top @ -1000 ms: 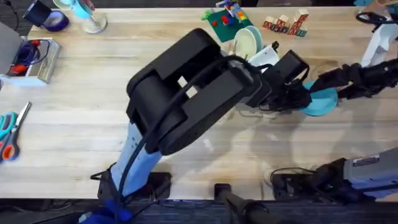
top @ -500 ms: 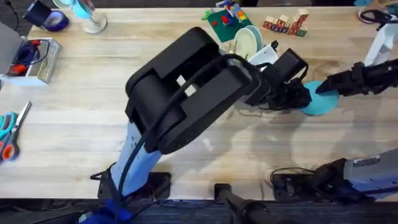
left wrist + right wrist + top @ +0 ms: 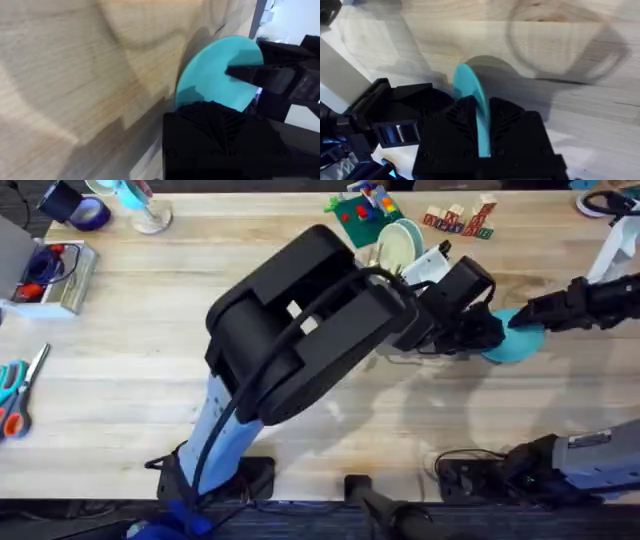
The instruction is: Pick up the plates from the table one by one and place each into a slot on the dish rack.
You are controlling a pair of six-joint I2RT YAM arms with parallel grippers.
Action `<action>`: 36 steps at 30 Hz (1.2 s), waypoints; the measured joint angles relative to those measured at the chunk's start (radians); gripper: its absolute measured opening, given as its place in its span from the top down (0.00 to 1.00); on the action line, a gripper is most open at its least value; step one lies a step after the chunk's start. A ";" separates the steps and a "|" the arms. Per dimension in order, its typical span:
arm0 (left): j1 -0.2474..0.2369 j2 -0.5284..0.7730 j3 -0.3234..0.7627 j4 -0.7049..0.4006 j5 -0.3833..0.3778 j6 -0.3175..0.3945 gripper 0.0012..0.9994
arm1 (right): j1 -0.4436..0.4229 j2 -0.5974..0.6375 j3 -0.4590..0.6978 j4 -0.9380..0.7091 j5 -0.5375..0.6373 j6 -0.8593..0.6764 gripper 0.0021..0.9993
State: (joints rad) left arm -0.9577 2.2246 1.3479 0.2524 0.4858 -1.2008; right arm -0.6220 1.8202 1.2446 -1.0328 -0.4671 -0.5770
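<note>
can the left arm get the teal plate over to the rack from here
Probably yes: the teal plate sits in the left hand, beside the right hand, and the dish rack is close, across bare table.

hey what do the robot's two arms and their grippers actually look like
Both arms are mostly matte black with boxy, angular housings. The left arm rises from a light blue lower link, with a black cable running along it. The right arm has a white-grey segment near its base. Both grippers have black fingers with chevron-ribbed surfaces.

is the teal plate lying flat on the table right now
No, the teal plate stands on edge between the left pincer's fingers, lifted off the table.
</note>
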 joint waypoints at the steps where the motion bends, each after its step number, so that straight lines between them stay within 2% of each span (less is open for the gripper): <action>1: 0.000 0.000 0.000 -0.001 -0.001 0.010 0.96 | 0.000 0.000 0.000 0.001 -0.001 0.000 0.90; 4: 0.000 -0.008 0.001 -0.023 -0.010 0.030 0.96 | 0.000 0.000 0.000 0.001 -0.001 0.000 0.91; 20: -0.001 -0.130 0.003 -0.344 -0.144 0.061 0.96 | 0.005 0.000 0.000 0.015 -0.027 0.008 0.93; 31: 0.005 -0.345 0.003 -0.568 -0.247 0.067 0.96 | 0.005 0.000 0.000 0.026 -0.043 0.027 0.95; 36: 0.042 -0.445 0.003 -0.726 -0.313 0.125 0.96 | 0.007 0.000 0.000 0.052 -0.050 0.056 0.96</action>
State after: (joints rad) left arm -0.9161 1.7795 1.3506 -0.4737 0.1727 -1.0755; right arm -0.6149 1.8204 1.2446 -0.9809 -0.5176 -0.5209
